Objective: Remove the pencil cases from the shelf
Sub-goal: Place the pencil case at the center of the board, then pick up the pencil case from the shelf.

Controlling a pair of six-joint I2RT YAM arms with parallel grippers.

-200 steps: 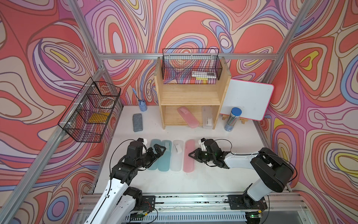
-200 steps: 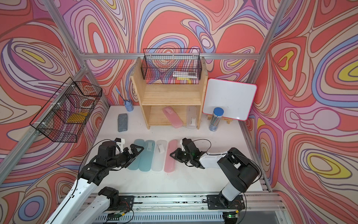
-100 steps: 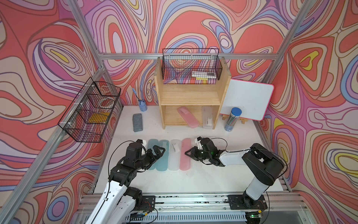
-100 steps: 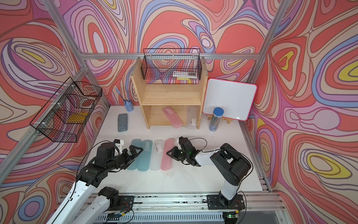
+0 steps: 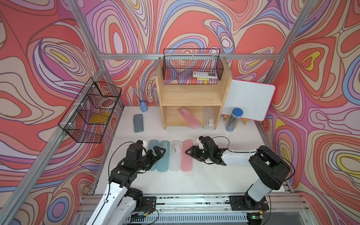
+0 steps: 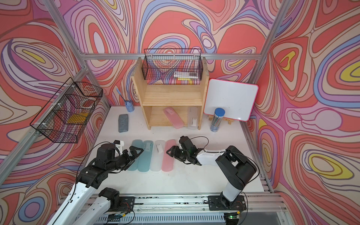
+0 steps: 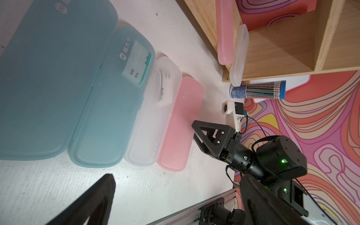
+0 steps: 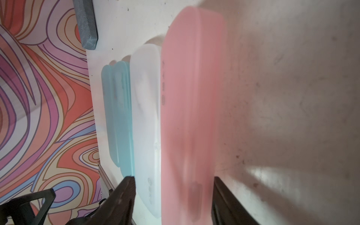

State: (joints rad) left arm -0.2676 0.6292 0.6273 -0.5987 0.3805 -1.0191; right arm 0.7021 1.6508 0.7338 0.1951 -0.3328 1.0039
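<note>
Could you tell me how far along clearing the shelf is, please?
Done: four cases lie in a row on the table. In hand: nothing; right gripper open beside the row's end case. Left: a pink case and a clear case on the shelf.

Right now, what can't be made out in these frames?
- Right wrist view: the pink case on the table is blurred, its near end cut off by the frame edge.
- Left wrist view: the left fingers are a dark blur, cropped by the edge.
- Both top views: the left gripper covers part of the outer teal case; the items in the back basket are too small behind the mesh.
</note>
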